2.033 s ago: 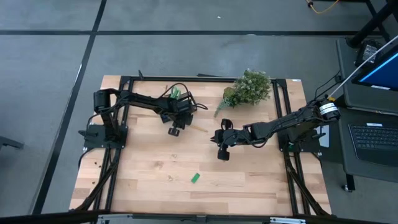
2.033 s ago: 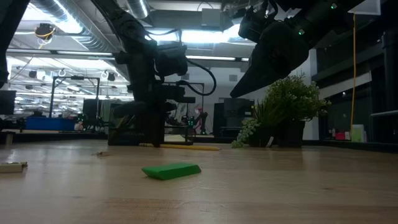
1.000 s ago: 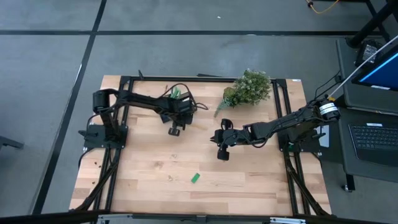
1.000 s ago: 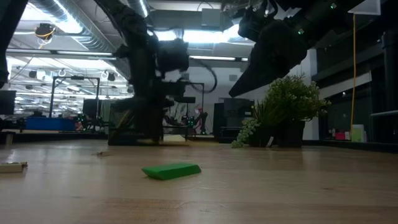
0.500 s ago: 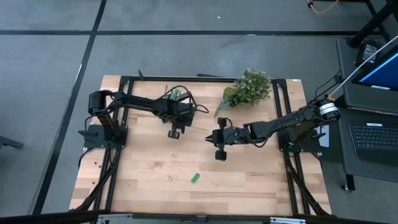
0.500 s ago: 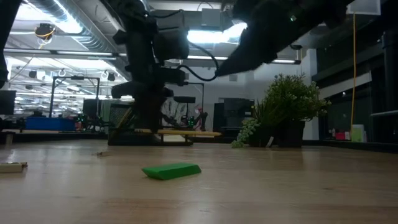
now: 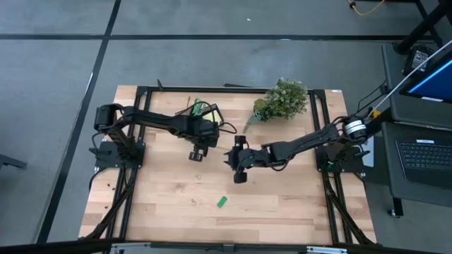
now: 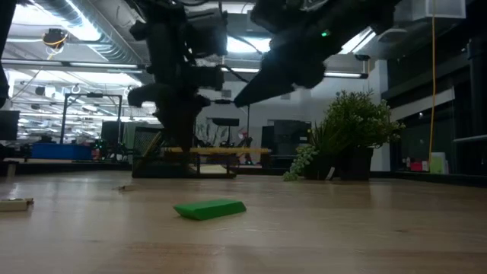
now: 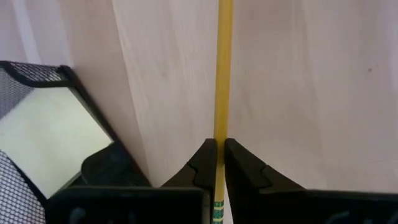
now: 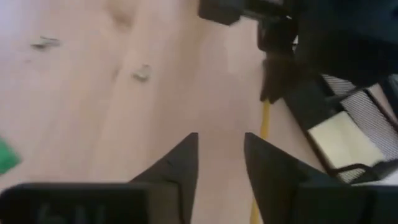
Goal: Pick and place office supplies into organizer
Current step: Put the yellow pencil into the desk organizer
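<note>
Beside the black mesh desk organizer (image 7: 200,111), the left gripper (image 9: 218,160) pinches a thin yellow wooden pencil (image 9: 222,74) above the tabletop; nearby, the right gripper (image 10: 221,163) hovers part-open, holding nothing.

One yellow pencil (image 9: 223,74), one green block (image 7: 222,202), one organizer (image 7: 201,113), one plant (image 7: 282,99).

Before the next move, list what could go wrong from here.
1. The left tool is shut on the yellow pencil near one end, so the long free length could swing or slip on the way to the organizer.
2. The right tool, its fingers apart, is close to that pencil and the left arm; the two arms could collide.
3. The green block lies alone nearer the table's front edge, away from both arms, and could be left behind.
</note>
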`<state>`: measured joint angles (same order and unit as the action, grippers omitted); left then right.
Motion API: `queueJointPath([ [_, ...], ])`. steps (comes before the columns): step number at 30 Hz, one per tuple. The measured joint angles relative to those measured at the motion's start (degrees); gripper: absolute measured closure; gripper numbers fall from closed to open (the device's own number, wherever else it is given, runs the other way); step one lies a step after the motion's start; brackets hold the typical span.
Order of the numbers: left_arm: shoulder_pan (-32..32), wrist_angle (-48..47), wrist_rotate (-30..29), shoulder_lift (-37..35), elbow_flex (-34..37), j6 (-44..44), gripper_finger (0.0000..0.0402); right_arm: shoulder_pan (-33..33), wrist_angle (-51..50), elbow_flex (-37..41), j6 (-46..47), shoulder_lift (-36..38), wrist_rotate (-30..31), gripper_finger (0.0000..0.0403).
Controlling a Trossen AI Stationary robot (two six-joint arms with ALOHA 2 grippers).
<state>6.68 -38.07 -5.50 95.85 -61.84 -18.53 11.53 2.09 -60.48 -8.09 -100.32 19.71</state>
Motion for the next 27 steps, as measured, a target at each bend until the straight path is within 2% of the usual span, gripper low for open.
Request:
queueJointPath([
  [3,-0.60,0.04,0.00,-1.07,0.00,0.40,0.0387,-0.22,-0.99,-1.65,0.03,-1.33,3.69,0.0237],
  [8,-1.51,0.03,0.00,-2.92,-0.04,1.17,0.0387,-1.56,-2.12,-2.25,0.53,-2.63,3.78,0.0213],
  [27,-3.33,-0.01,-0.02,-5.02,-0.05,2.35,0.0387,-4.50,-3.81,-2.26,1.70,-5.01,3.73,0.0217],
])
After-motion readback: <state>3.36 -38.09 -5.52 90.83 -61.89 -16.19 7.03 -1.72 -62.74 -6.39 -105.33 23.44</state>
